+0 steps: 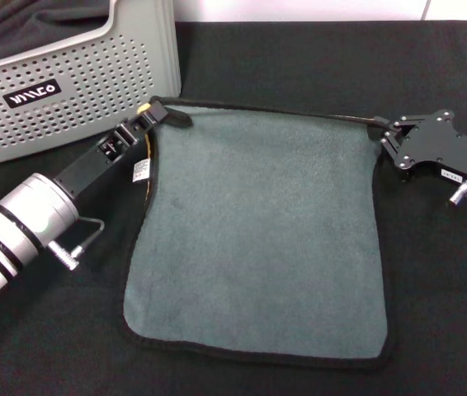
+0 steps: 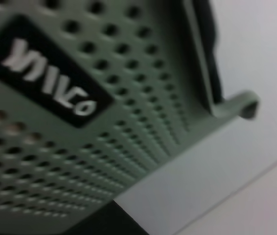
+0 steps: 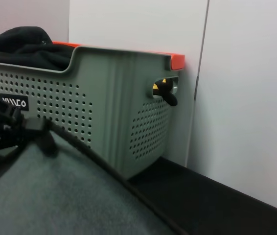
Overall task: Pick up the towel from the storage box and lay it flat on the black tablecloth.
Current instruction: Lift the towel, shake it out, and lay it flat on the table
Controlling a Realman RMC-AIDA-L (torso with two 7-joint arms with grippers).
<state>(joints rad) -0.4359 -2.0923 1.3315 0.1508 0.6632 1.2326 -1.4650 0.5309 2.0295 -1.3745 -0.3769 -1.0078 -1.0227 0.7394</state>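
Left tool (image 1: 158, 111) and right tool (image 1: 379, 128) each pinch a far corner of the towel (image 1: 258, 231), spread between them over the black tablecloth (image 1: 440, 297).

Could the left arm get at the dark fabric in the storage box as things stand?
Probably not straight away. The left gripper sits at the towel's far corner, seemingly pinching it, beside the storage box. The dark fabric lies open on top, so once freed, it likely could.

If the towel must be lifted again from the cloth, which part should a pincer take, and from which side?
Probably a corner of the black stitched edge. Once the towel lies flat on the black tablecloth, its middle offers nothing to pinch. The near corners are free of both pincers; coming low from the robot's side, outside the hem, looks easiest.
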